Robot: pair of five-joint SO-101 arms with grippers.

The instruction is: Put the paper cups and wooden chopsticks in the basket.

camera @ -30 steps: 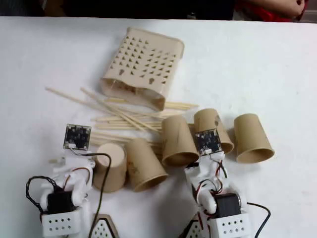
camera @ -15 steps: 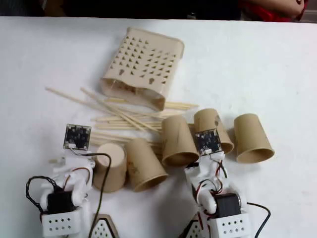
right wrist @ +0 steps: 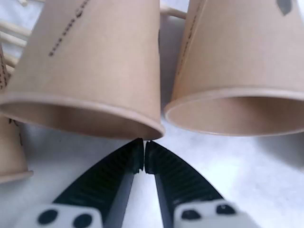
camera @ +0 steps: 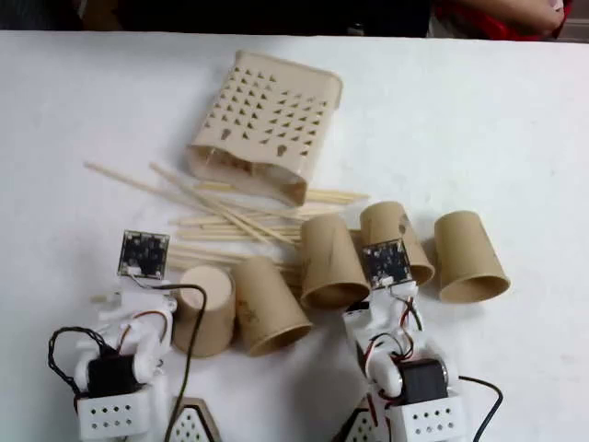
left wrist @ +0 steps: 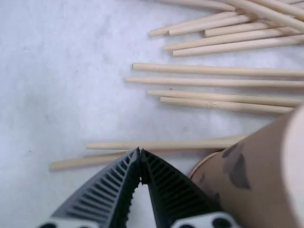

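Several brown paper cups lie on their sides across the table's near half, among them one [camera: 204,308] beside the left arm, one [camera: 329,262] in the middle and one [camera: 469,256] at the right. Wooden chopsticks [camera: 230,216] are scattered between the cups and the cream perforated basket [camera: 267,124], which lies tipped on its side. My left gripper [left wrist: 140,167] is shut and holds nothing, just above loose chopsticks [left wrist: 213,71], with a cup [left wrist: 256,166] beside it. My right gripper [right wrist: 144,156] is shut with nothing in it, right before the rims of two cups [right wrist: 95,71] [right wrist: 242,66].
Both arm bases [camera: 110,387] [camera: 414,391] stand at the table's near edge. The white tabletop [camera: 479,120] stretches bare to the right of the basket and along the far left. A person's red sleeve [camera: 497,14] shows beyond the far edge.
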